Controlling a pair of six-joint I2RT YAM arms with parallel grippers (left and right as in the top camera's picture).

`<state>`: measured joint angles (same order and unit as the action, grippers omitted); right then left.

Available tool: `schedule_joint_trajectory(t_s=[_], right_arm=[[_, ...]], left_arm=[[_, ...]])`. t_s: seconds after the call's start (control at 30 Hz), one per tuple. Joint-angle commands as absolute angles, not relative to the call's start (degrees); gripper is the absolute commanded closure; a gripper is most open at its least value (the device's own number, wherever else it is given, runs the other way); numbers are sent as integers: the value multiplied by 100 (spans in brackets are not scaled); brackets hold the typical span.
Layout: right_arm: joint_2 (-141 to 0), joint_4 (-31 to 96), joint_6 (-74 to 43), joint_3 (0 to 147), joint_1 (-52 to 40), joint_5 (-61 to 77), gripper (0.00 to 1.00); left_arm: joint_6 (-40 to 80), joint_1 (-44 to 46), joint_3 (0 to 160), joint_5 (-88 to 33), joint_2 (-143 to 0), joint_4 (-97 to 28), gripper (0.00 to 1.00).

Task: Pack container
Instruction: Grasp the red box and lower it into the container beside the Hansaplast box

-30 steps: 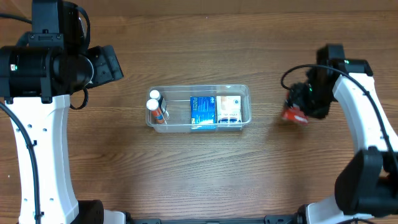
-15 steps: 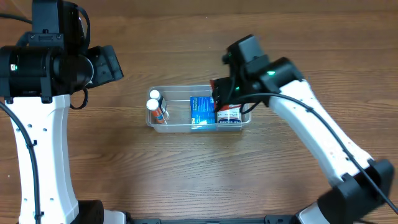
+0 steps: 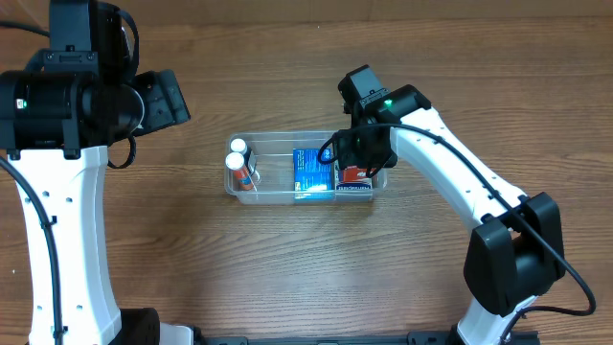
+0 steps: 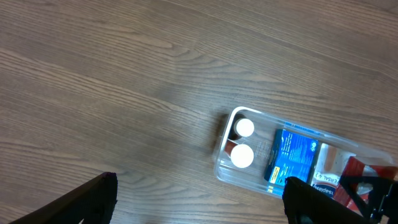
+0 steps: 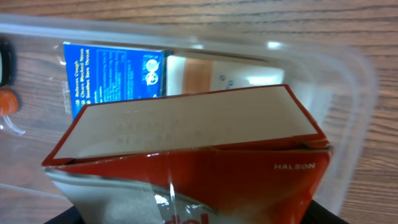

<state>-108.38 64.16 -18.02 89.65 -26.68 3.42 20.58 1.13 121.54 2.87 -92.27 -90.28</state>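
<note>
Overhead view first: the container [image 3: 278, 136] sits mid-counter [image 3: 287, 278], long side running left to right, roughly between the two arms. The right hand [image 3: 356, 158] is over the container's right end, and it's clamped on a red box [image 3: 354, 175]. The right wrist camera has that red box [image 5: 186, 155] filling the foreground, pale top flap facing up. Only dark slivers of the fingers show at the bottom corners.

Inside the container, two white-capped bottles [image 3: 237, 153] stand upright at the left end, just beside each other. A blue box [image 3: 311, 171] lies near the middle. A white box [image 5: 199, 71] with an orange band lies right of it, at the right end, beneath the red box. Whether the red box touches the white box below, I cannot tell.

Over on the other side, the left hand [image 4: 199, 180] hangs high above the counter, well apart from the container. Its fingers are spread wide with nothing between them. Its camera looks down on the container [image 4: 227, 134] toward the lower right of its picture, with the white bottle caps showing plainly.
</note>
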Motion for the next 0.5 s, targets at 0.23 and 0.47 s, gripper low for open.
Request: schedule_joint_trajectory(t_s=[0.23, 0.47], right_arm=[[-10781, 6458, -1848, 8993, -2655, 263, 8], [-10781, 6370, -1839, 8997, -2655, 255, 9]], left_arm=[[1927, 115, 12223, 360, -9225, -9019, 13], [1925, 115, 12223, 360, -9225, -9021, 13]])
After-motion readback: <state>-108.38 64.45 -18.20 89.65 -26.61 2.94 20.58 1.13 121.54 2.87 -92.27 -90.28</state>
